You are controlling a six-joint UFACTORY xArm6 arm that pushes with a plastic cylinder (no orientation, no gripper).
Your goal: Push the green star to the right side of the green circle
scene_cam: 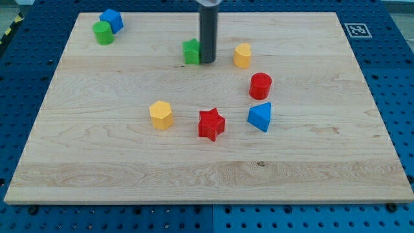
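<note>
The green star (191, 51) lies near the view's top, a little left of the middle of the wooden board (129, 162). The green circle (102, 32) is a green cylinder at the view's top left, touching a blue block (112, 19) behind it. My tip (207, 61) is the lower end of the dark rod. It stands right against the green star's right side. The star is well to the right of the green circle.
A yellow heart-like block (242, 55) sits right of my tip. A red cylinder (261, 85), a blue triangle (260, 116), a red star (211, 124) and a yellow hexagon (161, 114) lie around the board's middle.
</note>
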